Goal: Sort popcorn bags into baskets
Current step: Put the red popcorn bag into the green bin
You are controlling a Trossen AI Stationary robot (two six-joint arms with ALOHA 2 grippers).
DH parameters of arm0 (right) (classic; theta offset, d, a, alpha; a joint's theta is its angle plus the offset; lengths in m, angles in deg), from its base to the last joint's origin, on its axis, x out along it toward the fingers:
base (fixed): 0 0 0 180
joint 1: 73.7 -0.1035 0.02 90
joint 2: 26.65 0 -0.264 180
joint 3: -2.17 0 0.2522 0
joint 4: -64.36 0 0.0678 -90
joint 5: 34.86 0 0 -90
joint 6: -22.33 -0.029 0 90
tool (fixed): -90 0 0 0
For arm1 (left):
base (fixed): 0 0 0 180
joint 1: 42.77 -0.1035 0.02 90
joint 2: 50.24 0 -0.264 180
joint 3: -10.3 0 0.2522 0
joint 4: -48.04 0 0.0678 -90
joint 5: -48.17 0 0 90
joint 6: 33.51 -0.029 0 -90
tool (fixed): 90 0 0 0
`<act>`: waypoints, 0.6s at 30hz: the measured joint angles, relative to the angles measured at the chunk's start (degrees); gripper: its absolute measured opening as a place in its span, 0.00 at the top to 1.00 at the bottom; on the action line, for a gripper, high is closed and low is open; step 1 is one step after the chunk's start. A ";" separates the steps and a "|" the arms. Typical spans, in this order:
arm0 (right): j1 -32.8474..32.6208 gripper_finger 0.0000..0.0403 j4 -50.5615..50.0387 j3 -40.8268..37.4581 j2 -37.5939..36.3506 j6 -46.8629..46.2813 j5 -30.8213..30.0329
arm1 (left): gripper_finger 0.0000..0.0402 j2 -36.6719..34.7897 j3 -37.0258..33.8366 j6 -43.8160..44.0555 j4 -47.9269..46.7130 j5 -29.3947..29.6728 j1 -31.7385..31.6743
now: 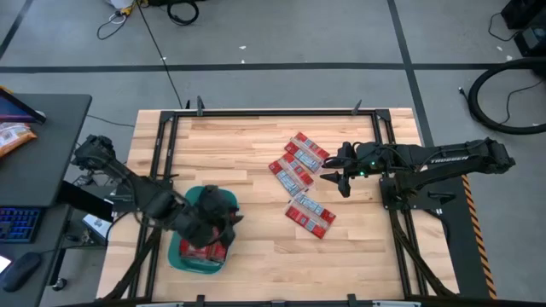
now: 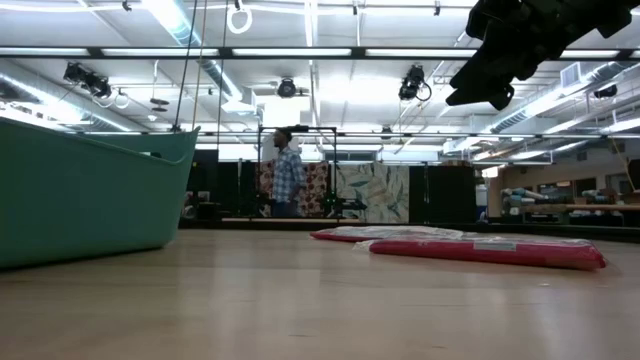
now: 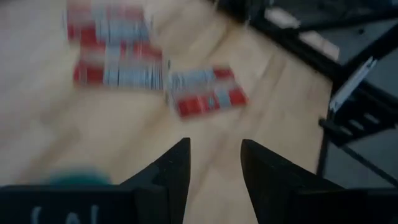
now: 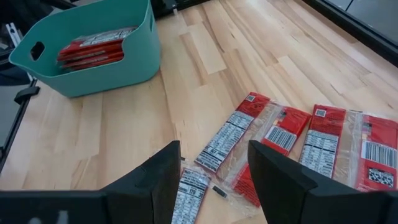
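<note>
Teal bin (image 1: 183, 257) sits at the lower left of the high view, with red packets (image 4: 90, 46) already stacked inside. Left gripper (image 1: 215, 220) hangs over the bin, its fingers (image 3: 176, 171) spread with nothing between them, so a drop looks just finished. Loose packets (image 1: 299, 166) lie in a cluster right of centre on the wooden table (image 1: 247, 145), one more (image 1: 310, 214) lower down. Right gripper (image 1: 337, 175) hovers just beside that cluster, fingers (image 4: 163, 174) part open and empty. Next move, I judge: move the left gripper right toward the packets and pinch an edge, which may slip.
</note>
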 joint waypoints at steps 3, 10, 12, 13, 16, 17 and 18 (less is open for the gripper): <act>0.02 0.52 0.01 0.00 0.00 -1.80 0.17 | 0.64 1.51 0.03 -9.22 5.71 0.18 -3.63; 0.00 0.52 -0.01 0.00 0.00 -6.35 5.06 | 0.64 4.08 0.02 -20.32 22.70 -1.22 -9.27; 0.00 0.52 -0.01 0.00 0.00 -7.72 5.57 | 0.64 4.82 0.02 -22.10 24.53 -1.41 -9.91; 0.00 0.52 -0.02 0.00 0.00 -7.85 5.95 | 0.64 5.28 0.02 -21.98 24.96 -1.61 -10.38; -0.03 0.52 0.17 0.00 0.00 -7.70 6.87 | 0.64 6.84 0.02 -19.45 25.03 -5.08 -12.69; -0.03 0.52 0.16 0.00 0.00 -7.85 7.05 | 0.64 7.53 0.02 -18.82 25.28 -8.06 -13.90; -0.04 0.52 0.16 0.00 0.00 -8.07 7.10 | 0.64 8.32 0.02 -18.42 25.23 -11.16 -14.95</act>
